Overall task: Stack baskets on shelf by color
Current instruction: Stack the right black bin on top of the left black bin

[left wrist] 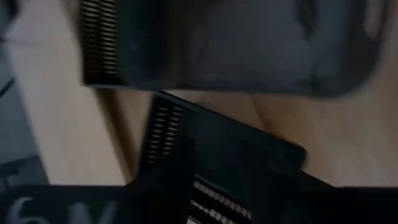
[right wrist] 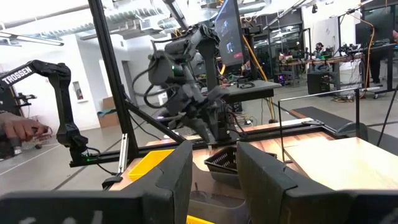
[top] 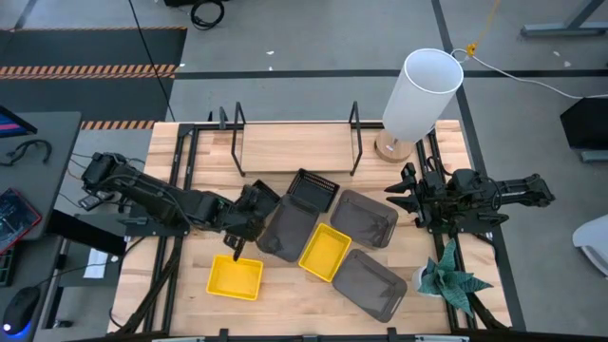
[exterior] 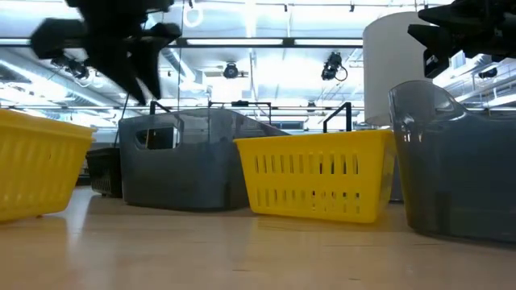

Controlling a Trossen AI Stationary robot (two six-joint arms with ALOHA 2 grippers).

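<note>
Several baskets lie on the wooden table in front of the shelf (top: 294, 147). A black mesh one (top: 313, 190) is nearest the shelf. Three translucent grey ones (top: 285, 228) (top: 364, 217) (top: 370, 283) and two yellow ones (top: 235, 277) (top: 325, 252) lie around it. My left gripper (top: 233, 249) hangs open above the table, between the left grey basket and the near yellow basket, and holds nothing. In the low view it (exterior: 137, 68) is well above the basket rims. My right gripper (top: 399, 198) is open and level at the table's right side, pointing at the middle grey basket.
A white cylinder lamp (top: 418, 95) stands at the shelf's right end, close to my right arm. A green paper plant (top: 451, 280) sits near the right near corner. Black wire uprights (top: 356, 128) frame the shelf plank. Bare wood shows along the near edge (top: 304, 318).
</note>
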